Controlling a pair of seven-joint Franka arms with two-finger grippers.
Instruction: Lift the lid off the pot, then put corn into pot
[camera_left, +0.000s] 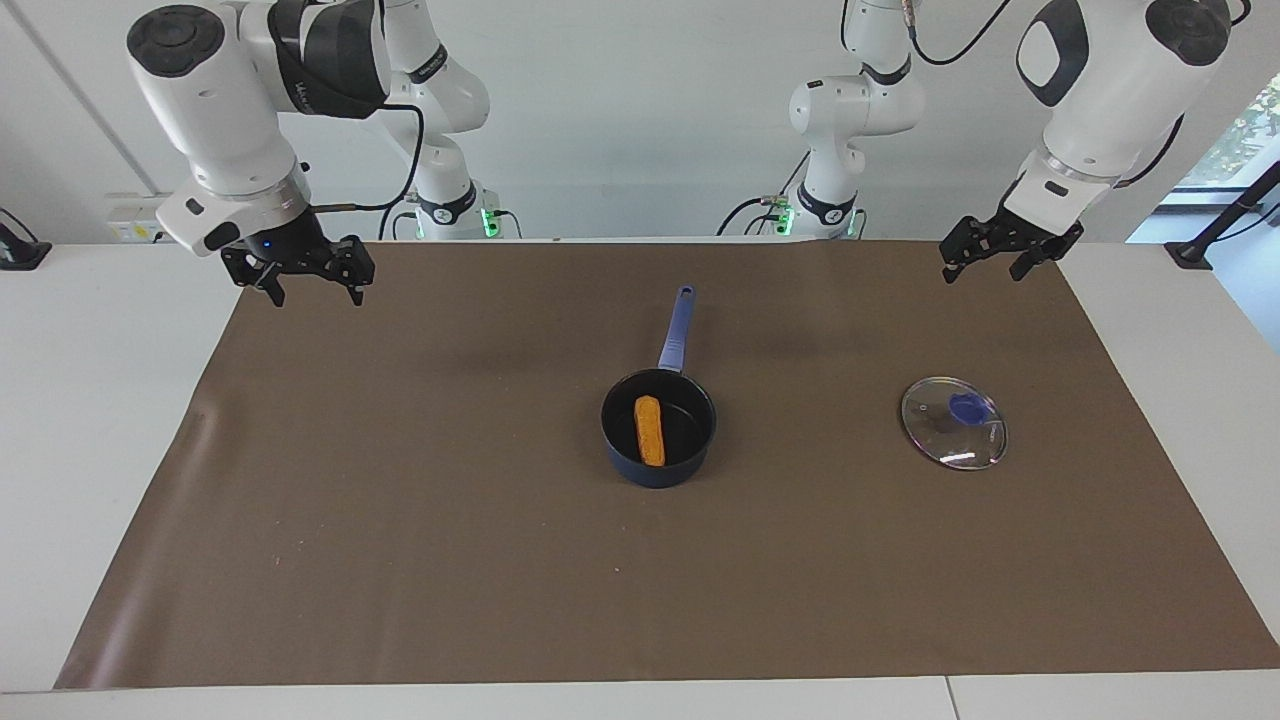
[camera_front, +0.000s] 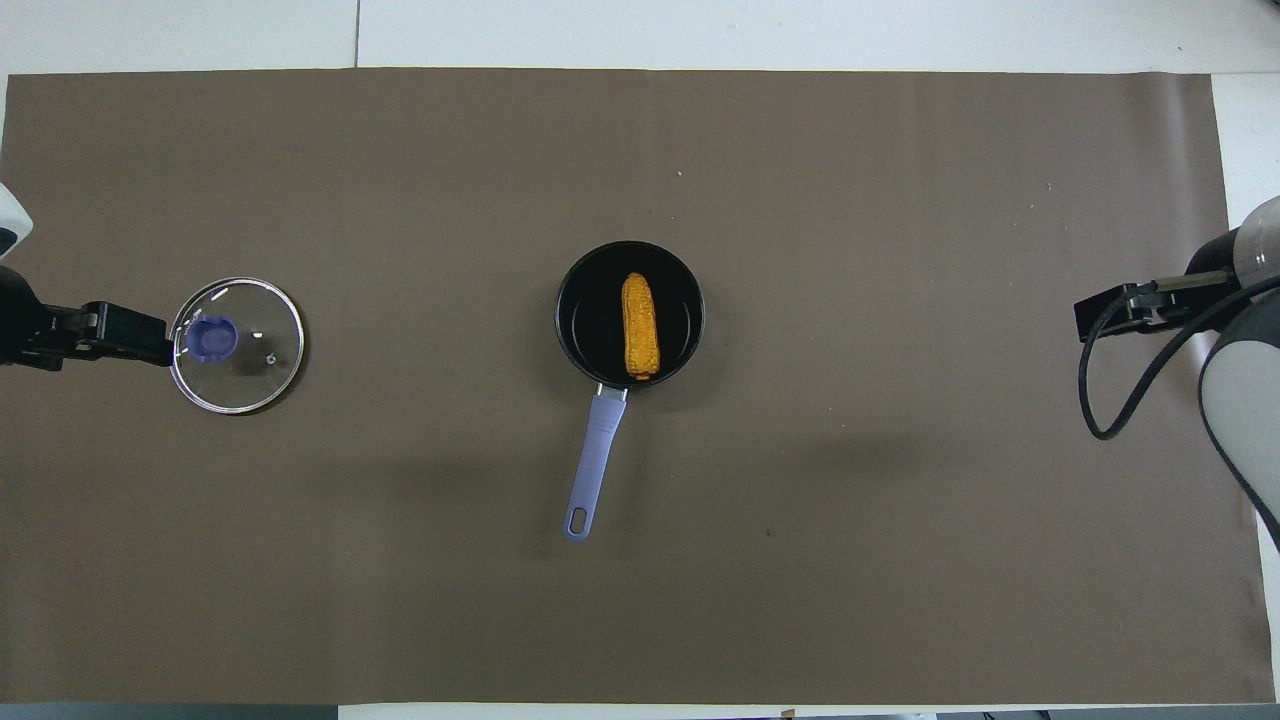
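Note:
The dark blue pot stands uncovered in the middle of the brown mat, its long handle pointing toward the robots. The orange-yellow corn lies inside it on the black bottom, also seen in the overhead view. The glass lid with its blue knob lies flat on the mat toward the left arm's end, apart from the pot. My left gripper hangs open and empty above the mat's left-arm end, high over the lid. My right gripper hangs open and empty above the mat's right-arm end.
The brown mat covers most of the white table. Nothing else lies on it. Both arms wait raised at their own ends of the table.

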